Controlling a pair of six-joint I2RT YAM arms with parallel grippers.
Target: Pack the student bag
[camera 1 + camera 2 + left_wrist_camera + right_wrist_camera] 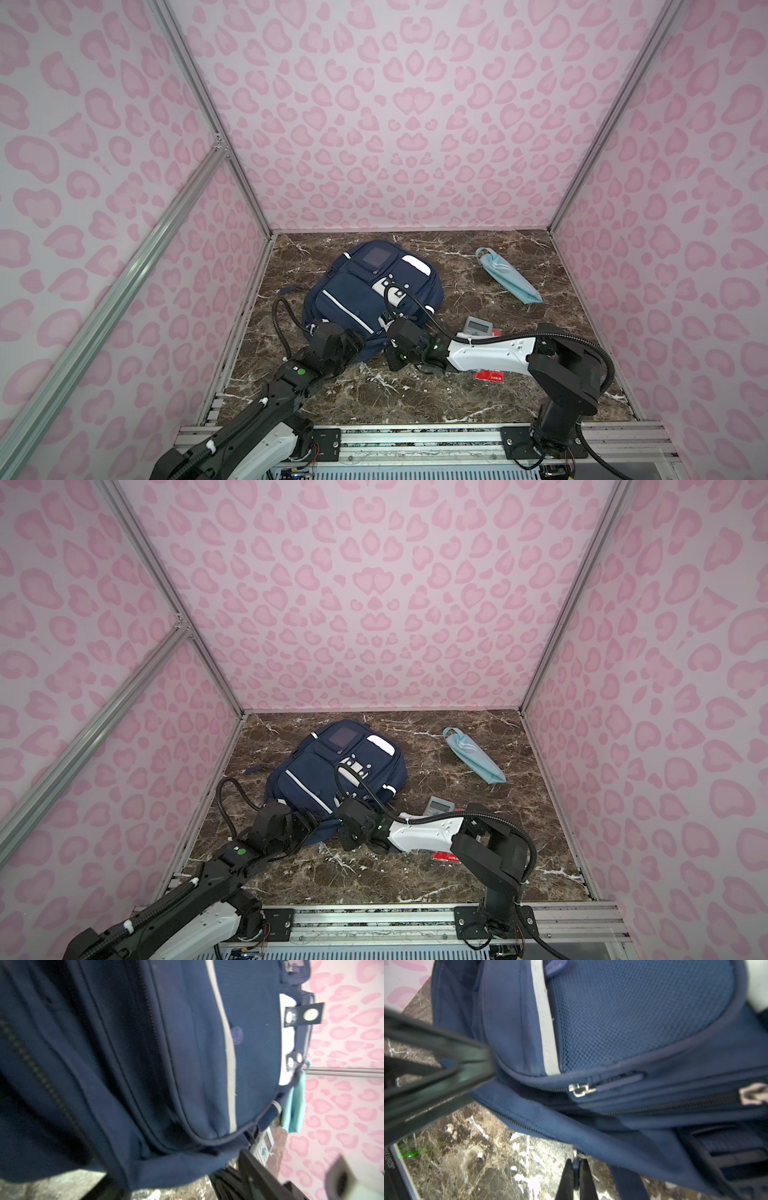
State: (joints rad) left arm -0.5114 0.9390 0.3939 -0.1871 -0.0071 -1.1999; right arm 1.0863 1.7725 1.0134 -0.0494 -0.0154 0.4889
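Unzipping seems in hand: the large navy fabric student bag [365, 291] lies on the brown marbled desk [415, 395], right gripper [576, 1167] jaws pinching its zip pull [576, 1160], left gripper [295, 1162] jaws part-open and empty; next, probably brace the fabric and draw the zip.

A light blue pouch [507, 276], grey calculator [478, 326] and red packet [490, 376] lie on the marble tabletop [415, 399].
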